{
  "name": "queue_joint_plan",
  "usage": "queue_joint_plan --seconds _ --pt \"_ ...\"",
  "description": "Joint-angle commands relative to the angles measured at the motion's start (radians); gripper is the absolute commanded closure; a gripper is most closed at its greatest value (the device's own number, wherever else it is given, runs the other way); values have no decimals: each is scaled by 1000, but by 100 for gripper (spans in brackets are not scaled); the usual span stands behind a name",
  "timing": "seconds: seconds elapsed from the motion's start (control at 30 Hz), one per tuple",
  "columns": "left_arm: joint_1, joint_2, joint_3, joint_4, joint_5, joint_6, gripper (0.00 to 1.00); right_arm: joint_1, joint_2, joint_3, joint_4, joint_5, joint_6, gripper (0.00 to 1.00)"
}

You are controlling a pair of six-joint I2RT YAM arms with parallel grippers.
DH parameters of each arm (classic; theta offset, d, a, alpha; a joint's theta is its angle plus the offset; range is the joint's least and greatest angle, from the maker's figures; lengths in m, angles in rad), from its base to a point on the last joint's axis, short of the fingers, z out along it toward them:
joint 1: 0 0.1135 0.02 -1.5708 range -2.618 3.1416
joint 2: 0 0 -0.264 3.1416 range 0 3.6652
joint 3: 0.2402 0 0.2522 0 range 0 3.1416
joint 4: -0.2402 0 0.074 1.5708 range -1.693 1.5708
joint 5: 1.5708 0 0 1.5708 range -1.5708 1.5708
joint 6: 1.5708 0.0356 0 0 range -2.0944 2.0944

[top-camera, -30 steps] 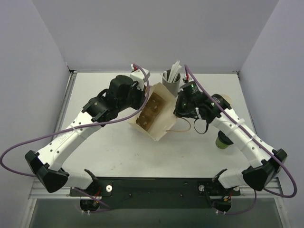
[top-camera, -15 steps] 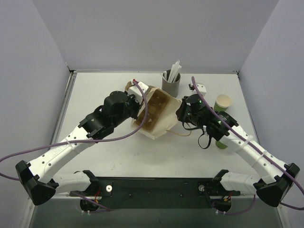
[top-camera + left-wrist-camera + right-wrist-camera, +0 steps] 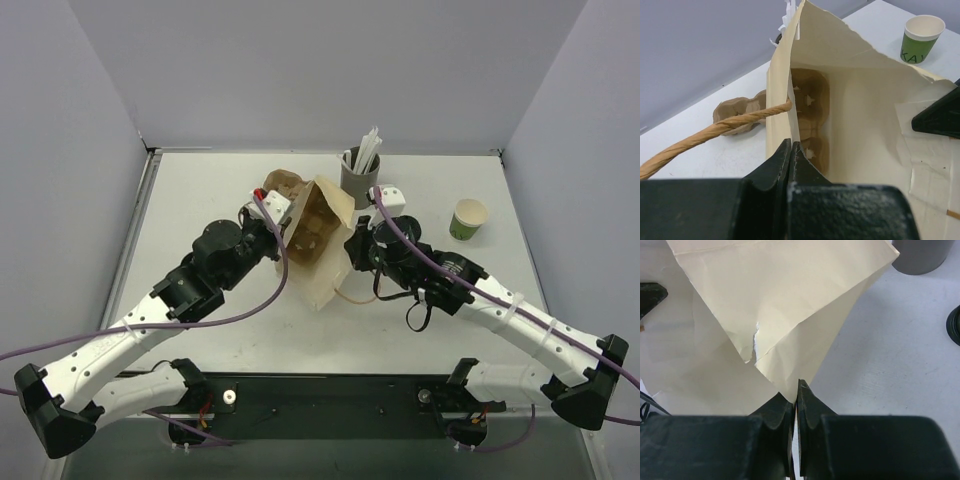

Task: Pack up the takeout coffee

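The takeout coffee, a small green paper cup point(image 3: 468, 219) with a cream inside, stands upright at the right of the table, also seen far right in the left wrist view point(image 3: 921, 37). A cream paper bag point(image 3: 322, 262) is held up at mid-table, mouth spread. My left gripper point(image 3: 290, 222) is shut on the bag's left rim point(image 3: 791, 145) beside the twisted paper handle point(image 3: 715, 131). My right gripper point(image 3: 352, 250) is shut on the bag's right edge point(image 3: 796, 387). A brown pulp cup carrier point(image 3: 812, 120) lies inside the bag. Both grippers are well left of the cup.
A grey cup of white straws point(image 3: 360, 178) stands just behind the bag, close to my right wrist point(image 3: 922, 255). Another brown pulp carrier point(image 3: 283, 184) lies on the table behind the left gripper. Grey walls close the table at left, back and right.
Both arms drew the bag toward the near side and a little left, standing it more upright. The right arm swung off the green cup, which now shows in full.
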Motion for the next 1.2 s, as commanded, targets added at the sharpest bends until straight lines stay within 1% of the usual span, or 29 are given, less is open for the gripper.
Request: queue_joint_plan --seconds 0.0,0.03,0.07,0.1,0.17,0.2,0.27,0.3,0.33,0.37,0.4,0.43,0.47,0.5,0.53,0.57,0.6,0.63,0.67,0.7,0.73,0.77,0.83,0.93,1.0,1.03,1.1,1.13,1.17 --pt "-6 -59 -28 198 -9 82 100 15 -11 -22 51 32 -11 100" --pt "-6 -62 -25 184 -6 85 100 13 5 -11 47 36 -10 100" --pt "-6 -62 -20 172 0 90 100 12 21 15 6 42 -4 100" --pt "-5 -60 6 158 -3 95 100 12 34 68 -16 57 1 100" --pt "-3 -31 52 69 -13 90 100 6 79 139 -93 65 12 100" --pt "-3 -17 85 33 -38 69 100 3 93 173 -119 63 15 93" --pt "3 36 179 -79 -62 49 100 -6 107 260 -185 83 27 69" --pt "4 55 205 -116 -64 35 100 -19 108 288 -203 66 36 47" --pt "6 82 242 -173 -61 36 100 -63 102 326 -217 42 51 39" --pt "10 96 256 -196 -62 35 100 -91 97 348 -240 13 65 33" --pt "15 110 268 -221 -58 32 100 -121 94 366 -246 -41 78 24" --pt "26 141 288 -280 -44 24 100 -155 91 410 -256 -106 88 22" --pt "55 156 322 -307 -24 16 100 -187 94 438 -298 -118 108 19" --pt "79 168 337 -330 37 -8 100 -200 97 466 -323 -124 111 15" --pt "107 213 357 -395 69 -26 100 -207 113 498 -349 -142 111 13" --pt "160 240 418 -437 100 -48 100 -226 120 553 -410 -138 124 13" --pt "180 265 446 -472 150 -80 100 -232 128 585 -444 -133 128 13" --pt "193 311 470 -535 172 -82 100 -238 143 607 -475 -127 131 12" --pt "205 332 496 -563 186 -123 100 -247 146 647 -533 -109 131 12" --pt "216 358 539 -595 200 -128 100 -261 154 661 -565 -84 140 12" --pt "217 413 562 -657 203 -134 100 -273 159 662 -608 -66 142 12" --pt "217 434 575 -679 206 -146 100 -286 156 655 -622 -47 144 12" --pt "217 474 563 -709 183 -169 100 -348 139 595 -642 -61 153 11" --pt "221 471 550 -715 151 -201 100 -442 116 489 -696 -75 159 10" --pt "224 460 563 -719 145 -215 100 -494 102 414 -728 -66 161 9" --pt "224 452 585 -722 142 -221 100 -540 87 392 -760 -54 161 9" --pt "224 445 606 -722 157 -223 100 -588 68 351 -798 -20 165 9" --pt "224 445 618 -732 163 -224 100 -643 47 311 -834 -12 170 9" --pt "224 446 638 -741 163 -226 100 -666 30 285 -842 -9 177 7"
